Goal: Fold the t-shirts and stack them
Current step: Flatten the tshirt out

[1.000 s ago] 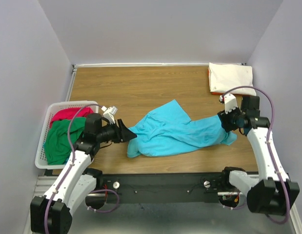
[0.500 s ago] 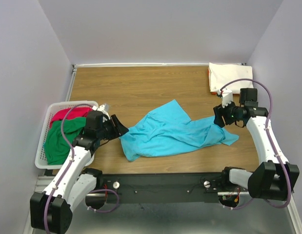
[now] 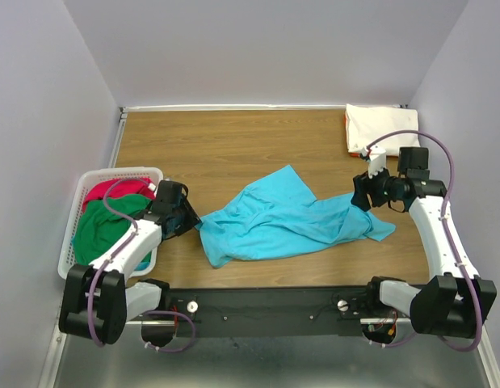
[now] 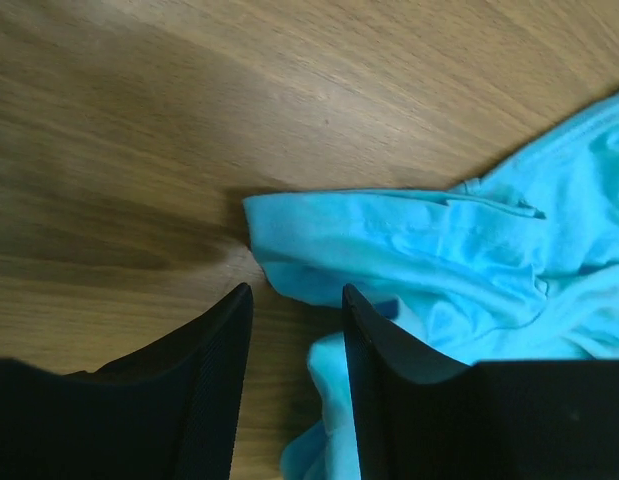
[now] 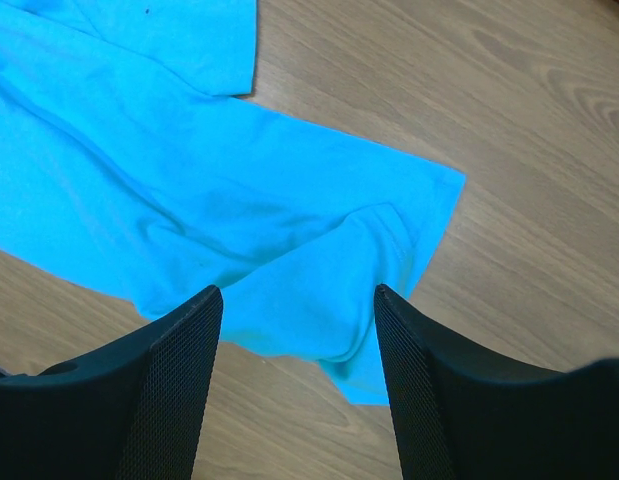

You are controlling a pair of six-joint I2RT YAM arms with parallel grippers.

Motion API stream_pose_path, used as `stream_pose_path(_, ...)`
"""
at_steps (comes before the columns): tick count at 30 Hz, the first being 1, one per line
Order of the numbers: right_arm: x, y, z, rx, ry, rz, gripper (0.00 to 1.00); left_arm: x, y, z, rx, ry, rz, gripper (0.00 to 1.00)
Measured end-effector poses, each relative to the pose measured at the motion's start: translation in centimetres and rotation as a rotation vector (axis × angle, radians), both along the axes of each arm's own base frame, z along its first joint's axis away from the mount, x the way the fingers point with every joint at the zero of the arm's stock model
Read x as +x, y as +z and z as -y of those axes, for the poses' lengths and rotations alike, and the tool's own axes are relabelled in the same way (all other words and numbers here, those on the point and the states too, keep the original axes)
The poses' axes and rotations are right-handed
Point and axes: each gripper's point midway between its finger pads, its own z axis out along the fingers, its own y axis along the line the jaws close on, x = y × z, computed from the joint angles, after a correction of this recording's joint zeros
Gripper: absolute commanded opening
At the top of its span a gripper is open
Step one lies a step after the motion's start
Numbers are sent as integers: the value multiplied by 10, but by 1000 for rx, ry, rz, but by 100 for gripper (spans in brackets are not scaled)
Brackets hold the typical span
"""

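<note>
Turquoise shirt (image 3: 282, 218) crumpled mid-table (image 3: 233, 145), a gripper at each end, neither holding cloth.

Far left: white basket (image 3: 70, 242) at the table's left edge, with red shirt (image 3: 112, 191) at the back and green shirt (image 3: 100, 230) in front of it. Just right of the basket: left gripper (image 4: 294, 292), fingers a narrow gap apart, nothing pinched, tips right at the turquoise shirt's left corner; cannot tell if touching. Middle: turquoise shirt lying rumpled and unfolded on the wood, stretched left to right. Right: right gripper (image 5: 294, 295) spread wide, empty, over the shirt's right end. Far right back corner: folded cream shirt (image 3: 383, 129) on top of an orange shirt (image 3: 346, 129), only the orange edge showing, well apart from the turquoise one.
</note>
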Motion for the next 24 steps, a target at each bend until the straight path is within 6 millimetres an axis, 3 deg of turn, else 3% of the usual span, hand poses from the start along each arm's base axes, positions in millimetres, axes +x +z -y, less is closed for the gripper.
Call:
stream_pose_path(8,-5,-7,-3,12,7,-18,70,6,-14,-10,57,39,-22,46)
stream_pose_path(12,-5,-6,-3,17,9,-17,69,8,-27,-11,75,35,-51,34)
stream_pose_path(13,-5,-6,-4,18,9,-17,69,11,-26,-11,78,32,-48,22)
stream_pose_path(14,-5,-6,-4,18,10,-16,70,14,-26,-11,80,30,-44,21)
stream_pose_path(18,-6,-6,-4,17,10,-17,70,19,-27,-11,98,8,-32,0)
stream_pose_path(24,-9,-19,1,-10,1,-51,70,32,-6,1,78,-105,46,0)
